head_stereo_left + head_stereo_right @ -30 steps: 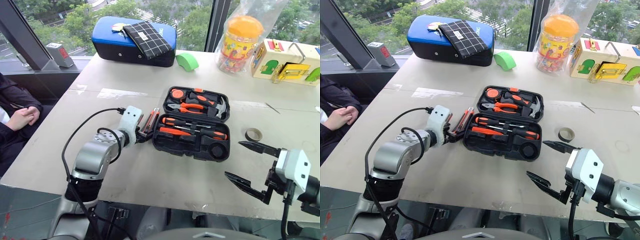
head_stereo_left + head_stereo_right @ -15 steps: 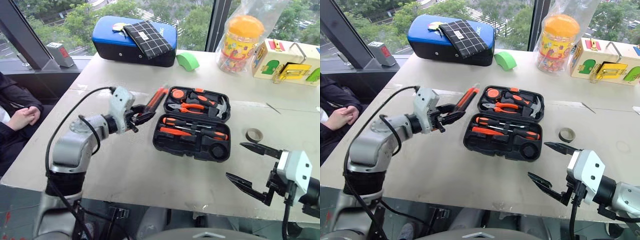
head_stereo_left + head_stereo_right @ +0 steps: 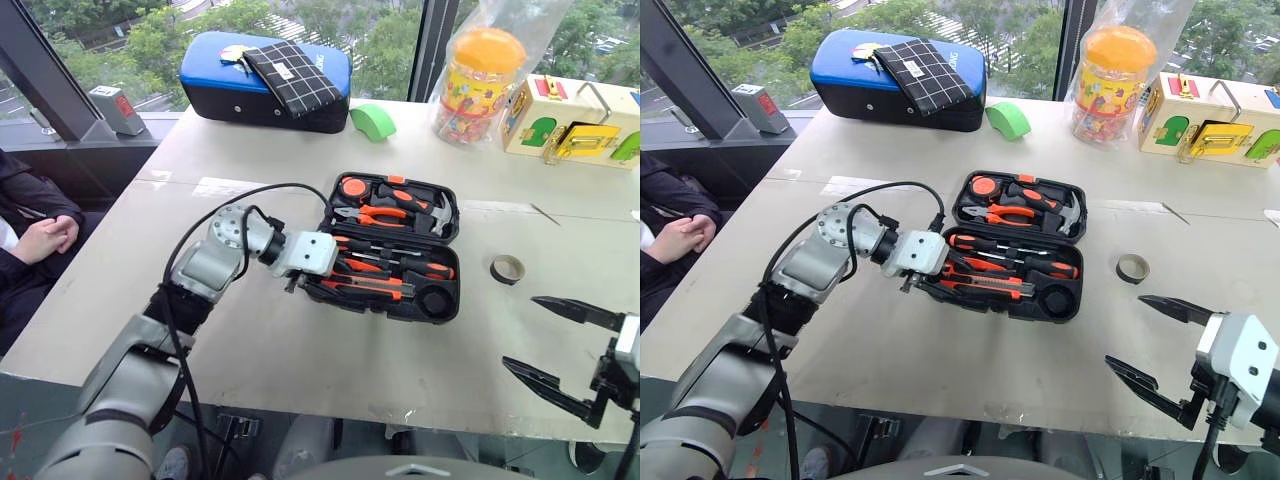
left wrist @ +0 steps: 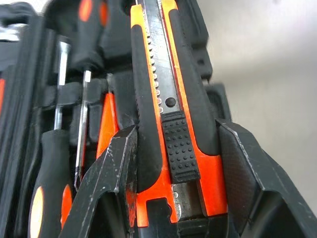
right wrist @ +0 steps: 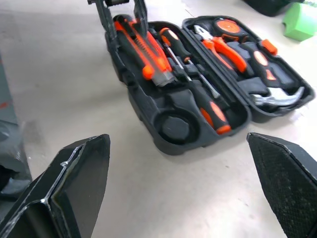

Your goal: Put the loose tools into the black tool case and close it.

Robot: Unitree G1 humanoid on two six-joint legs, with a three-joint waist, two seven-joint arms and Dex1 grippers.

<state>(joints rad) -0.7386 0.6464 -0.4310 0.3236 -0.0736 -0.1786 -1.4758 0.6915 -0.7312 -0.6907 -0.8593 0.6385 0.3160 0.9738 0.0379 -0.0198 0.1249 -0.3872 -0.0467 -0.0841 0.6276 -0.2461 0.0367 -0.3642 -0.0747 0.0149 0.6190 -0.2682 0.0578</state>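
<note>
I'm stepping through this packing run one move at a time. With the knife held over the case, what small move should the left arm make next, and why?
Probably lower the utility knife the last bit into the front slot of the black tool case, then open. The left gripper is shut on its rear end, and the knife lies along the tray beside the screwdrivers but does not look fully seated.

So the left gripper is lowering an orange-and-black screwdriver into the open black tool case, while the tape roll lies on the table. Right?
Not quite: the left gripper holds the orange-and-black utility knife, not a screwdriver, as the left wrist view shows. The rest stands: the black tool case is open and the tape roll lies on the table.
</note>
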